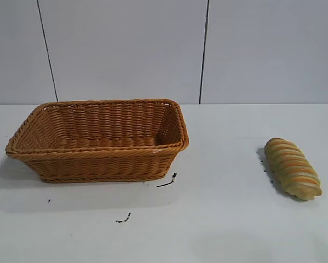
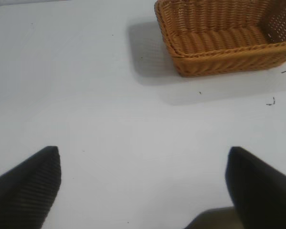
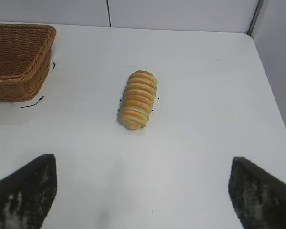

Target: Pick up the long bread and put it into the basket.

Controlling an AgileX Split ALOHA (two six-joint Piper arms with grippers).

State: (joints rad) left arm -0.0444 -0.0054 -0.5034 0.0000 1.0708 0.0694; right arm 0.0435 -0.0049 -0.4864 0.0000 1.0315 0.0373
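Note:
The long bread (image 1: pixel 292 167), a tan-yellow loaf with orange-brown stripes, lies on the white table at the right; it also shows in the right wrist view (image 3: pixel 138 99). The basket (image 1: pixel 98 156), orange-brown wicker and empty, stands at the left; its rim shows in the left wrist view (image 2: pixel 219 51) and the right wrist view (image 3: pixel 35 71). My right gripper (image 3: pixel 143 164) is open and empty, above the table a good way short of the bread. My left gripper (image 2: pixel 143 155) is open and empty, over bare table away from the basket. Neither gripper shows in the exterior view.
Small black marks lie on the table (image 1: pixel 218 219) near the basket's front corner (image 1: pixel 167 182) and further forward (image 1: pixel 124 218). A grey wall stands behind the table. The table's right edge meets a side panel (image 3: pixel 276 57).

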